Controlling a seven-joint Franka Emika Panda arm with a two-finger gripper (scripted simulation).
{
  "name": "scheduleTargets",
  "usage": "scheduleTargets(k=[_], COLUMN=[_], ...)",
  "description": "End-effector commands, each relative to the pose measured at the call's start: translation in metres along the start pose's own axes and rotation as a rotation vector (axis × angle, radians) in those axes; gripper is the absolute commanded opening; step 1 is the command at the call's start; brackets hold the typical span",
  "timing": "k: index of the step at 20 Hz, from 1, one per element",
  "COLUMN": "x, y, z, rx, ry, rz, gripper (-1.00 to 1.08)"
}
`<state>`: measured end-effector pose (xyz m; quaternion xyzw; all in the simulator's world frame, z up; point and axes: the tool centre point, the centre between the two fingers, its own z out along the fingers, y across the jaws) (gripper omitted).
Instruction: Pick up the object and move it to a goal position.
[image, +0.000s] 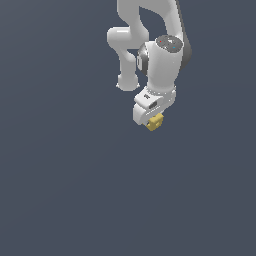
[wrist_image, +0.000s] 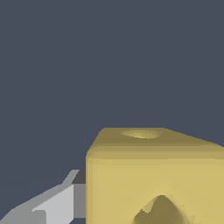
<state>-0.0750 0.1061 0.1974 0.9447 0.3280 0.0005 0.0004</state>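
The object (image: 155, 121) is a tiny mustard-yellow blocky piece sitting right under the white robot hand, in the upper middle of the exterior view. My gripper (image: 153, 120) is shut on it, the hand tilted and covering the fingers. In the wrist view the object (wrist_image: 153, 175) fills much of the picture as a yellow block with a round hollow on one face and a notch on another. One grey finger (wrist_image: 57, 203) presses against its side; the other finger is hidden.
A plain dark blue-grey surface (image: 75, 190) fills both views. The white arm (image: 130, 45) reaches in from the upper edge of the exterior view. No goal marker shows.
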Motion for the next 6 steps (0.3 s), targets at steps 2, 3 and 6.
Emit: scheduleTargets(k=[2,3,6], x=[0.0072,0.0085,0.0102], y=[-0.0056,-0.0063,-0.0068], z=[-0.0096,-0.0110,-0.0124], rx=[0.001,0.001,0.001], ry=[-0.001,-0.001,-0.001], rz=[0.001,0.001,0.001], gripper=[-1.00,-1.00,-1.00])
